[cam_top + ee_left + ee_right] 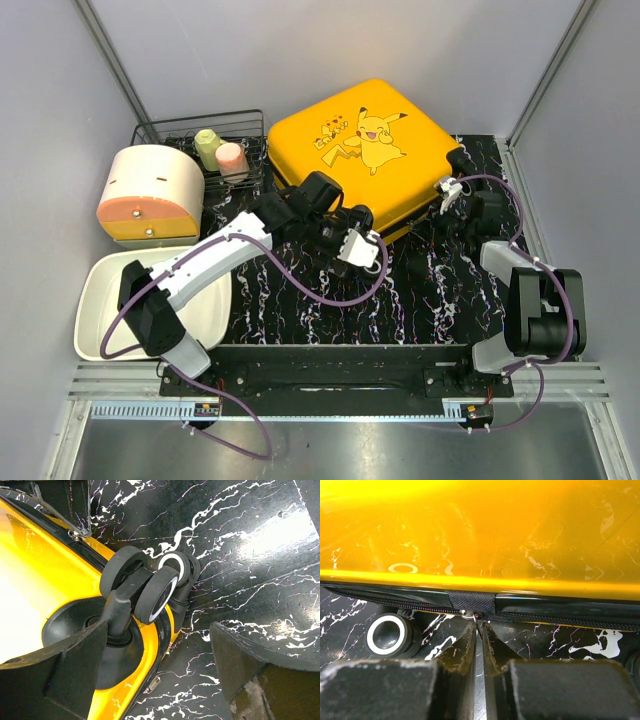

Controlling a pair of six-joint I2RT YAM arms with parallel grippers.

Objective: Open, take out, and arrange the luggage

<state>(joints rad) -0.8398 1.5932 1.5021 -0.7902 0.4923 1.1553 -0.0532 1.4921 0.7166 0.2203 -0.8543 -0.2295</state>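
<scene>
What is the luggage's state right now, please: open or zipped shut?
Shut: the luggage lies flat, lid down, and the zipper runs closed along its edge in the right wrist view.

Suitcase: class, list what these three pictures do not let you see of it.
- Inside: top view, the suitcase lid is shut.
- Near edge: top view, the left arm covers it.
- Zip ends: right wrist view, cut off at both sides.
- Zip pull: mostly hidden inside the right tool.
</scene>
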